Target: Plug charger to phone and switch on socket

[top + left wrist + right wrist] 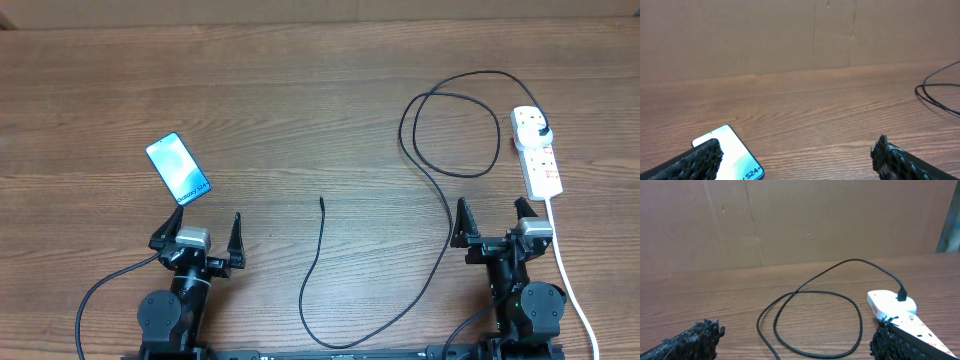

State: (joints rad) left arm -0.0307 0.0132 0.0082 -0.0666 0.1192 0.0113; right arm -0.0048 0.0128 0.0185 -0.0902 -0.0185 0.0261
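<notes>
Overhead, the left gripper (203,224) hovers well above the table (300,100) with its jaws spread wide and nothing between them. The right gripper (490,210) stands the same way, wide apart and empty.

The phone (178,168) lies flat, screen up and lit, ahead of the left gripper and slightly to its left, near the left finger, with no bare wood showing between them. In the left wrist view the left gripper (797,150) frames open table, and the phone (735,157) sits partly behind the left finger (695,162).

The charger (318,255) has its free tip (321,200) on the wood between the two grippers, well to the right of the left one and touching neither. Its cable runs close past the right gripper's left finger, makes a loop ahead of that gripper, and ends at the adapter (540,130), seated in the far end of the socket (540,165).

The socket lies ahead of the right gripper and to its right, its near end just beyond the right finger. In the right wrist view the right gripper (797,335) frames the charger (810,292) loop, with the socket (890,307) at the right finger (890,342). How the switches are set cannot be told
</notes>
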